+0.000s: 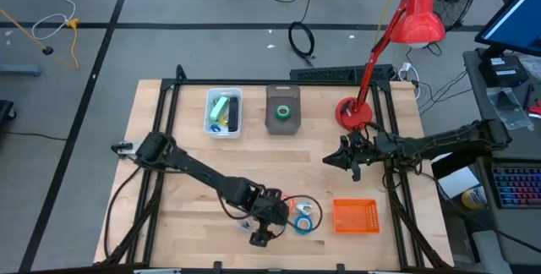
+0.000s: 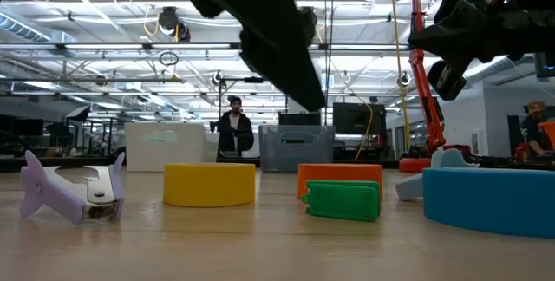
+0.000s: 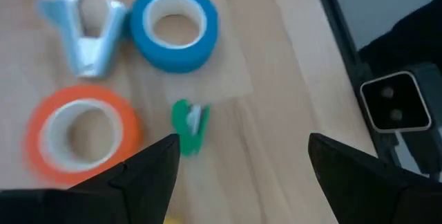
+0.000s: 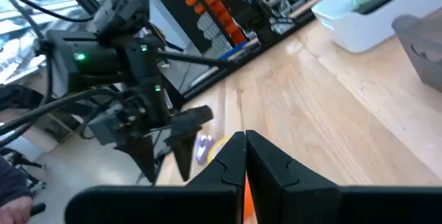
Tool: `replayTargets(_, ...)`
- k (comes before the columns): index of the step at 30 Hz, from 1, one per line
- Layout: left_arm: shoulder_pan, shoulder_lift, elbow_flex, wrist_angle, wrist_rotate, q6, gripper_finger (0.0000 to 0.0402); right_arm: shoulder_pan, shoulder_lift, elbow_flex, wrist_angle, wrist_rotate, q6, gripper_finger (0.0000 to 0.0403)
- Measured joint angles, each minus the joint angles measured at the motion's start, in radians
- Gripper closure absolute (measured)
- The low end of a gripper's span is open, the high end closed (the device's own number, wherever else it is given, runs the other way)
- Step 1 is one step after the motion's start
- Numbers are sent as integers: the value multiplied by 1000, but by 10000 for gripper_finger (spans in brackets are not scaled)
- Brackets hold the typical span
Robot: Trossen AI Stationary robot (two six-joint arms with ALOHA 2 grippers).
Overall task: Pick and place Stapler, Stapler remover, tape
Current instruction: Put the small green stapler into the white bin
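My left gripper (image 3: pixel 242 165) hangs open over the table's near edge, tilted down, touching nothing. Beyond its fingers, lying flat on the wood, are a blue tape roll (image 3: pixel 174 25), an orange-red tape roll (image 3: pixel 83 134), a small green stapler and a pale blue staple remover (image 3: pixel 86 34). The low view adds a yellow tape roll (image 2: pixel 210 184) and a lilac staple remover (image 2: pixel 74 192). A green tape roll (image 1: pixel 284 111) sits in the grey bin (image 1: pixel 283 123). A green stapler (image 1: pixel 221 107) lies in the white bin (image 1: pixel 225 130). My right gripper (image 4: pixel 245 156) waits shut at mid-right, above the table.
An orange mesh basket (image 1: pixel 355 216) stands near the front right, beside the blue roll. A red desk lamp (image 1: pixel 353 112) stands at the back right, close to my right arm. Black frame rails run along the table's sides. People stand in the room beyond.
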Motion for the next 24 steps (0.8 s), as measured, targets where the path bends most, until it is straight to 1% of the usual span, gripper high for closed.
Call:
replayTargets(2, -11, 18, 0, 7, -8, -6, 78, 0, 3, -1, 4, 1, -1, 399)
replayTargets(6, -21, 38, 0, 11, -38, -74, 78, 0, 11, -1, 14, 3, -6, 399)
replayTargets(11, -23, 36, 0, 48, -105, -116, 78, 0, 12, -1, 6, 4, -17, 399)
replayTargets(22, -22, 64, 1, 83, -90, -139, 78, 0, 13, -1, 13, 4, -24, 399)
replayTargets(24, -22, 74, -1, 68, -84, -141, 78, 0, 12, -1, 13, 4, -25, 399)
